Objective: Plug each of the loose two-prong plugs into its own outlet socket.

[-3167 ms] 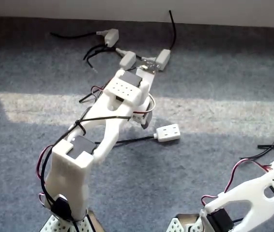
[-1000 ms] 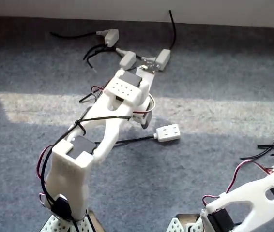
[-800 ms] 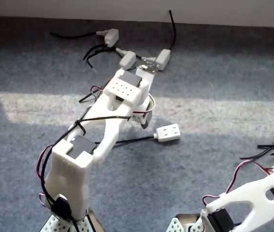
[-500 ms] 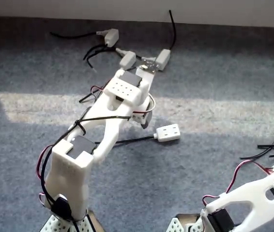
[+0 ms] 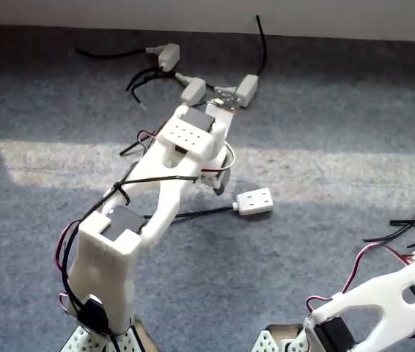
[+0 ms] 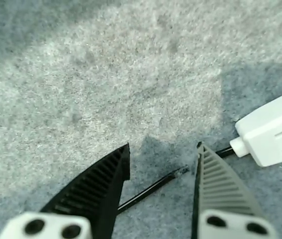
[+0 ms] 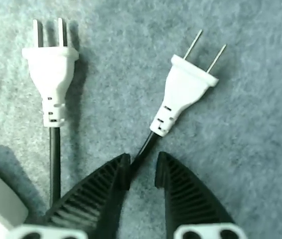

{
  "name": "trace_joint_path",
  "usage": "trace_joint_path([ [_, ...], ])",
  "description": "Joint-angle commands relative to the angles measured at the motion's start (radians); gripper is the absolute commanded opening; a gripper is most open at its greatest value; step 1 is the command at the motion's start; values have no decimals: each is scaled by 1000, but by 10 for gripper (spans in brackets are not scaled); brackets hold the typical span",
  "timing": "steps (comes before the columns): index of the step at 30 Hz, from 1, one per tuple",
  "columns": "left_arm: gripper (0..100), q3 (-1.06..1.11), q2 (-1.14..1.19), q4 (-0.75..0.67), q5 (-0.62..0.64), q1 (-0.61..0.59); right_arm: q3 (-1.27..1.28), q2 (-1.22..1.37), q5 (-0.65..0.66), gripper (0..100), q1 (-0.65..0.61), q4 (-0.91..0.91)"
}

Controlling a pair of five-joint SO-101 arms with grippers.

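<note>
So the right arm point(image 5: 391, 301) is seen a bit lower in the high view than three seconds back; nothing else is shifted. The right gripper point(image 7: 143, 157) is kept narrowly parted over the plug cord point(image 7: 144, 146), the plug point(image 7: 185, 92) lying on carpet point(image 7: 255, 149) just past its tips, beside a second plug point(image 7: 50, 67). The left gripper point(image 6: 163, 146) is held part open above the socket cord point(image 6: 151, 189), socket point(image 6: 273, 132) just beside it.
</note>
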Motion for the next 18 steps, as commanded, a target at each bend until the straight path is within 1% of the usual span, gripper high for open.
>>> trace_joint_path([
  [1,213,-5,-61,-8,9,-5,-2,-1,120,33,-35,19],
  [4,213,-4,-61,-8,9,-5,-2,64,138,33,-33,39],
  [7,213,-4,-61,-8,9,-4,-7,116,140,30,2,41],
  [11,213,-4,-59,-8,9,-2,-16,124,141,23,33,73],
  [13,213,-4,-59,-8,9,-4,-74,97,141,5,19,127],
  [15,213,-4,-59,-8,9,-4,-151,59,141,8,-13,189],
  [18,213,-4,-59,-8,9,-5,-222,-28,141,8,-54,193],
])
